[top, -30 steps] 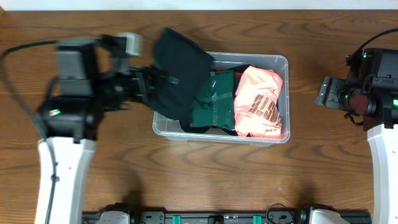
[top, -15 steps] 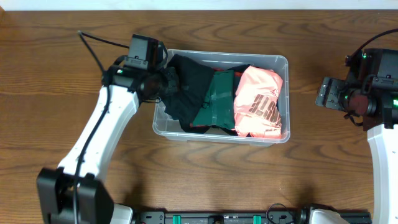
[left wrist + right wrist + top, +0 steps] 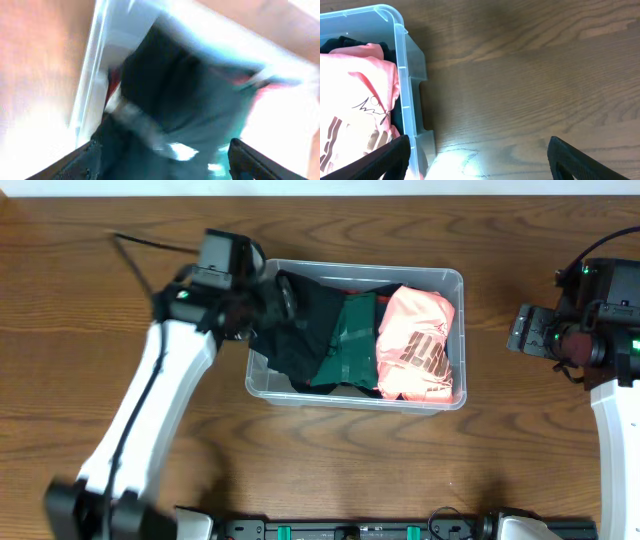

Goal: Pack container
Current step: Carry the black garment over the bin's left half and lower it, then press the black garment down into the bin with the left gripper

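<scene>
The clear plastic container (image 3: 352,401) sits mid-table. It holds a black garment (image 3: 300,330) at its left end, a green one (image 3: 347,340) in the middle and a pink one (image 3: 416,345) at the right. My left gripper (image 3: 287,300) hovers over the left end, open, just above the black garment (image 3: 170,95), whose cloth lies below the spread fingers (image 3: 82,161); this view is blurred. My right gripper (image 3: 516,330) is open over bare wood, to the right of the container (image 3: 400,75), with nothing between its fingers (image 3: 572,159). The pink garment (image 3: 355,100) shows inside the wall.
The wooden table (image 3: 400,470) surrounds the bin on all sides. A black cable (image 3: 150,245) trails from the left arm at the back left. A dark rail (image 3: 350,530) runs along the front edge.
My left arm has swung the black garment from the bin's left edge into the bin. Its jaws have gone from shut on the cloth to wide apart. The right arm stayed still.
</scene>
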Controlling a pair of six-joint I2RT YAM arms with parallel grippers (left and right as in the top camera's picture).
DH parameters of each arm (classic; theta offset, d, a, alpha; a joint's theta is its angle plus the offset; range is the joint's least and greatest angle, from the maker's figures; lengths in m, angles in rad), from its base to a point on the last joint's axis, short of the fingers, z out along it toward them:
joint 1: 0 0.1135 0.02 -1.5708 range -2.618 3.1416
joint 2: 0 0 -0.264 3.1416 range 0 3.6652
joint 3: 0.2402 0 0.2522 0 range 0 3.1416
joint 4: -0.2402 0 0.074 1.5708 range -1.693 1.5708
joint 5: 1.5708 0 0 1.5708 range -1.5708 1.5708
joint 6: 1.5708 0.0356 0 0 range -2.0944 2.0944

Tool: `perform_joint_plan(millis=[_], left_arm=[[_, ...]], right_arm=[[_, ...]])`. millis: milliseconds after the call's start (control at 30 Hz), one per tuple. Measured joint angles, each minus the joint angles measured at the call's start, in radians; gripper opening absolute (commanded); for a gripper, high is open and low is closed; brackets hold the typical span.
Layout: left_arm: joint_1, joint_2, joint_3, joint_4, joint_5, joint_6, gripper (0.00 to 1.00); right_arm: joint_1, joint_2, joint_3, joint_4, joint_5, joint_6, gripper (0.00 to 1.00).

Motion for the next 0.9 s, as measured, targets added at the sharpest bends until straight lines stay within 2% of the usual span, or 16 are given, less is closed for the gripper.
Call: perform_joint_plan(millis=[133, 233, 333, 633, 900], left_arm=[[-0.002, -0.097, 0.043, 0.050, -0.029, 0.000, 0.80], [-0.017, -0.098, 0.054, 0.051, -0.043, 0.008, 0.73], [-0.050, -0.024, 0.054, 0.049, -0.045, 0.031, 0.64], [-0.120, 0.266, 0.044, 0.019, -0.077, 0.028, 0.65], [-0.117, 0.325, 0.064, 0.059, -0.092, -0.005, 0.65]], right_arm=[[0.000, 0.000, 0.000, 0.000, 0.000, 0.000, 0.86], [0.000, 0.000, 0.000, 0.000, 0.000, 0.000, 0.86], [0.000, 0.000, 0.000, 0.000, 0.000, 0.000, 0.86], [0.000, 0.000, 0.000, 0.000, 0.000, 0.000, 0.86], [0.000, 0.000, 0.000, 0.000, 0.000, 0.000, 0.86]])
